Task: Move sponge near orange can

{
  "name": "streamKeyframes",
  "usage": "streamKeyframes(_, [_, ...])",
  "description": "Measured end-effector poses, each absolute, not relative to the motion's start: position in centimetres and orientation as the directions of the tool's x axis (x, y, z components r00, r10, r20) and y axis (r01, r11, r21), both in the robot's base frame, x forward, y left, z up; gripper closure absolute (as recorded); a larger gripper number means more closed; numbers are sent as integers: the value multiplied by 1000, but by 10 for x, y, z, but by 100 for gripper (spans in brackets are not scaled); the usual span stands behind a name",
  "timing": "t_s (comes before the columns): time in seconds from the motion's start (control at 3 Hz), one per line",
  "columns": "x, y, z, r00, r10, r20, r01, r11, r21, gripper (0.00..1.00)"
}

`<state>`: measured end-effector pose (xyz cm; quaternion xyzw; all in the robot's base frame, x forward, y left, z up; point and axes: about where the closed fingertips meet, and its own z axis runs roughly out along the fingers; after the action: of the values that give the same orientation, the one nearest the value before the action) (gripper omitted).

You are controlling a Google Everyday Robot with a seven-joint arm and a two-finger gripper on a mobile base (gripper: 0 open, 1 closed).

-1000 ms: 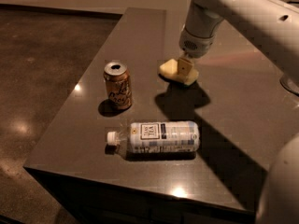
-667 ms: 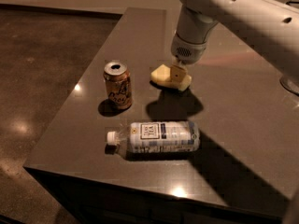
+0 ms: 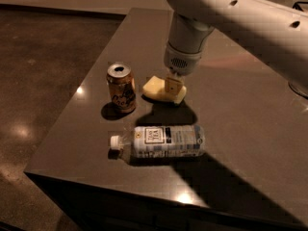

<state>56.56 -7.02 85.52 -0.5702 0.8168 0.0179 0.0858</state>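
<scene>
The pale yellow sponge point(image 3: 155, 88) lies low on the dark table point(image 3: 245, 114), just right of the orange can point(image 3: 121, 87), with a small gap between them. The can stands upright, silver top up, dark cursive lettering on its side. My gripper point(image 3: 173, 84) comes down from the white arm above and is opening at the right part of the sponge. One fingertip point(image 3: 172, 86) shows against the foam.
A clear plastic bottle with a white label point(image 3: 161, 141) lies on its side in front of the can and sponge, cap to the left. The table's left edge point(image 3: 67, 124) and front edge are close. Brown floor lies to the left.
My gripper has moved left with the sponge, bringing it from the table's middle to just beside the can. The can and bottle have not moved.
</scene>
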Motion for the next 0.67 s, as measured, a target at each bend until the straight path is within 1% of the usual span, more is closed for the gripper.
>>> streamKeyframes(0.33, [556, -59, 857, -301, -939, -164, -947, 314, -61, 61])
streamKeyframes(0.67, [557, -59, 856, -303, -939, -165, -947, 316, -63, 39])
